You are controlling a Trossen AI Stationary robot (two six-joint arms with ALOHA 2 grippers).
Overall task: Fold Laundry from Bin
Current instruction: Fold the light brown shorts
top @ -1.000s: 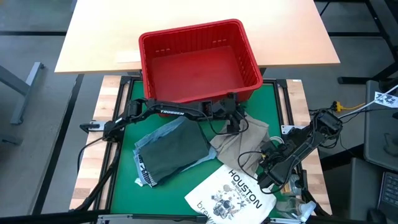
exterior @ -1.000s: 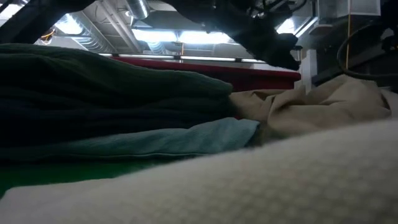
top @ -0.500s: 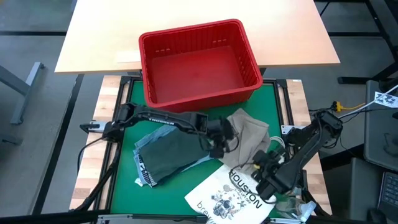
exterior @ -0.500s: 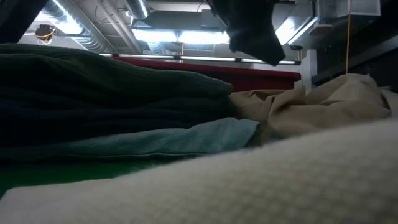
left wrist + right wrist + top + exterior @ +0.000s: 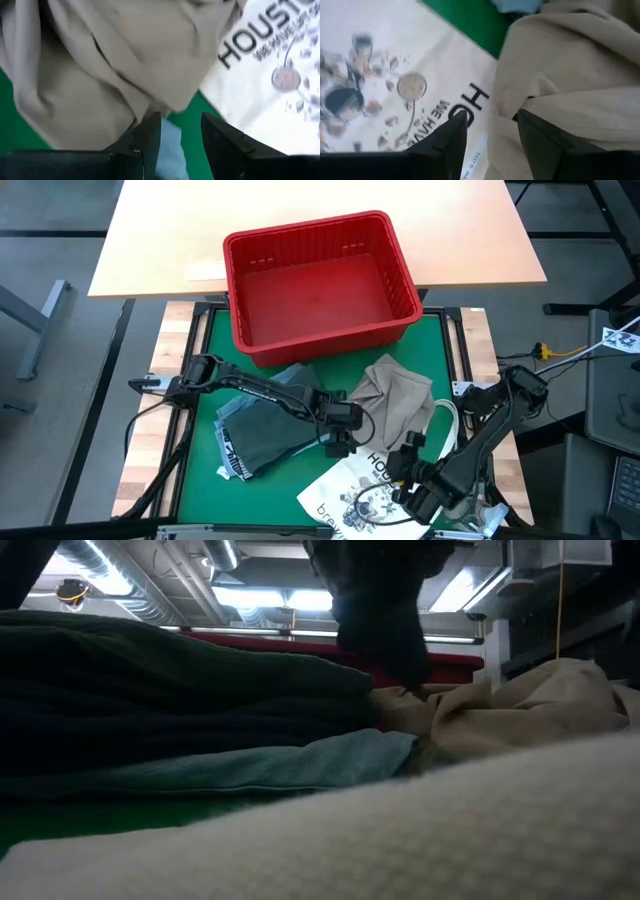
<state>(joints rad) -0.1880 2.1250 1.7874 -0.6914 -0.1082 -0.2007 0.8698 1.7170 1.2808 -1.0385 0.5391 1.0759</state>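
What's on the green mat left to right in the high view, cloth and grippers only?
Dark green garment → left gripper → khaki-tan garment → right gripper. The white tote bag lies nearer the front edge, spanning several of these, so left out.

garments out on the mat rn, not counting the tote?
3 visible: dark green one on the left, light blue one under it, tan one in front of the bin. More may be hidden underneath.

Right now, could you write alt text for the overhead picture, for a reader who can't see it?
Two dark robot arms reach over a green mat strewn with laundry: a khaki garment, a dark green garment and a white Houston tote bag. The left gripper and right gripper hover, jaws open, before an empty red bin.
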